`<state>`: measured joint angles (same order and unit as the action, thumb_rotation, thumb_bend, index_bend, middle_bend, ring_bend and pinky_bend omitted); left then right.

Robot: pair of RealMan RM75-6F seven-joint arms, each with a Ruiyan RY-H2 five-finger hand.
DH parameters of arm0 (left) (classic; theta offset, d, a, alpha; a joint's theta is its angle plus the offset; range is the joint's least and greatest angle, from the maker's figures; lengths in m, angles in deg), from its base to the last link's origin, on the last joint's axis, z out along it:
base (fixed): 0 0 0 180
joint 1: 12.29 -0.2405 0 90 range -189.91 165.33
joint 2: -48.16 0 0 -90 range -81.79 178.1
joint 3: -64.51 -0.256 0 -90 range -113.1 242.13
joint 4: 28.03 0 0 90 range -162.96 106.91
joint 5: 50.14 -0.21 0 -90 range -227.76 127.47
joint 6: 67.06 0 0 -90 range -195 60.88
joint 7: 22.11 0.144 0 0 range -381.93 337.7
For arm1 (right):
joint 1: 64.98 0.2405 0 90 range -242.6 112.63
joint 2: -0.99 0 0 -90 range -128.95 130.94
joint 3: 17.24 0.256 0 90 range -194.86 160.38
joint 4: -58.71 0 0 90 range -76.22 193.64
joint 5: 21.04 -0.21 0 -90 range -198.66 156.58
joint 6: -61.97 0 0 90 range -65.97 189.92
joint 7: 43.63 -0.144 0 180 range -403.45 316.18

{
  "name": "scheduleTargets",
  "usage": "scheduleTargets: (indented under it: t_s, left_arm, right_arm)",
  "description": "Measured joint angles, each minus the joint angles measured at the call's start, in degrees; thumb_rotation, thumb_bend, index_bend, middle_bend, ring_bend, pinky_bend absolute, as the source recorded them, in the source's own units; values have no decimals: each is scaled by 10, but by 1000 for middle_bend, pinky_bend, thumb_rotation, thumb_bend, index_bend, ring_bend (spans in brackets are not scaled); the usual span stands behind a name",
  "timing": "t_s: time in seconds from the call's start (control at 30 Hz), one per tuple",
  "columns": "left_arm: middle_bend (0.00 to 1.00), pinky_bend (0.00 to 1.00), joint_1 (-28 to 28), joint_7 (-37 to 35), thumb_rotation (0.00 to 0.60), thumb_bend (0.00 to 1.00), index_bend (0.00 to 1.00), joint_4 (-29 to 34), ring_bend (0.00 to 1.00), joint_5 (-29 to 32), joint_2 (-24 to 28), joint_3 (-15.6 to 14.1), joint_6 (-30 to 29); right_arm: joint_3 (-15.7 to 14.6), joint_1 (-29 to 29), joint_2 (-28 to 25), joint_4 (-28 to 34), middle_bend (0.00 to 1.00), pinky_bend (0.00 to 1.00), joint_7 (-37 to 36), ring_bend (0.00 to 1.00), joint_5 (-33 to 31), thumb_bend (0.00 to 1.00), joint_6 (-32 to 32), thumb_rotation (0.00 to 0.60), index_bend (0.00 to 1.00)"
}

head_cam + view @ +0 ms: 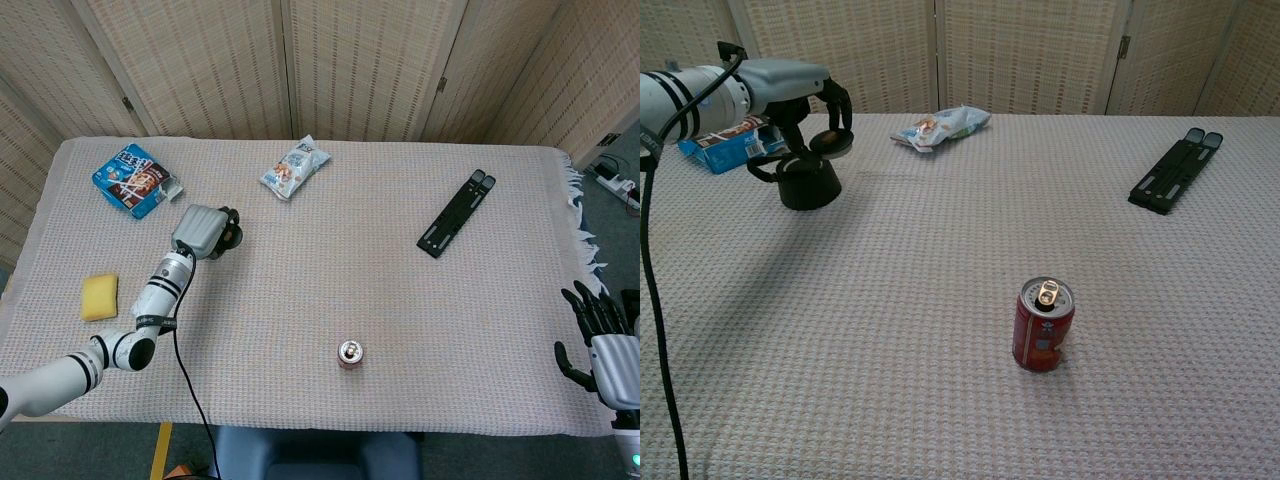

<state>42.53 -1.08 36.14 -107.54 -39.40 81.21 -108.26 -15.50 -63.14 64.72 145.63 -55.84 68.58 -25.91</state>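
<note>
My left hand (203, 232) (790, 88) hovers just above a small black pot (805, 184) with a handle, at the back left of the table. Its curled fingers hold a round black lid (832, 143) slightly above and to the right of the pot's top. In the head view the hand covers nearly the whole pot. My right hand (603, 337) hangs off the table's right edge with its fingers apart and nothing in it; the chest view does not show it.
A red drinks can (350, 353) (1043, 325) stands near the front middle. A snack bag (295, 167) (940, 126), a blue box (135, 180) (725, 145), a yellow sponge (99, 297) and a black flat bar (456, 212) (1176, 170) also lie on the cloth.
</note>
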Motion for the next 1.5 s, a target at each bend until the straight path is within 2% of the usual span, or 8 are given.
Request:
scheduleTargets:
  t_s: [0.37, 0.87, 1.13, 1.27, 1.5]
  left_arm:
    - [468, 761, 48, 68, 600, 250, 460, -114, 817, 119, -48, -3, 46]
    - [464, 760, 68, 107, 600, 249, 425, -164, 807, 181, -64, -26, 64]
    - [391, 760, 74, 122, 600, 249, 311, -166, 786, 210, -65, -31, 70]
    - [312, 760, 77, 130, 600, 250, 217, -159, 767, 222, -63, -36, 70]
    - [198, 760, 82, 136, 600, 249, 109, -153, 733, 236, -59, -41, 69]
  right_arm:
    - [1, -5, 1, 0, 31, 0, 0, 86, -7, 519, -1, 600, 0]
    - [2, -4, 2, 1, 31, 0, 2, 86, -10, 519, 4, 600, 0]
    - [2, -4, 2, 2, 32, 0, 3, 86, -10, 519, 5, 600, 0]
    - [2, -4, 3, 1, 32, 0, 2, 86, -11, 519, 5, 600, 0]
    - [2, -5, 3, 0, 33, 0, 1, 86, -11, 519, 5, 600, 0]
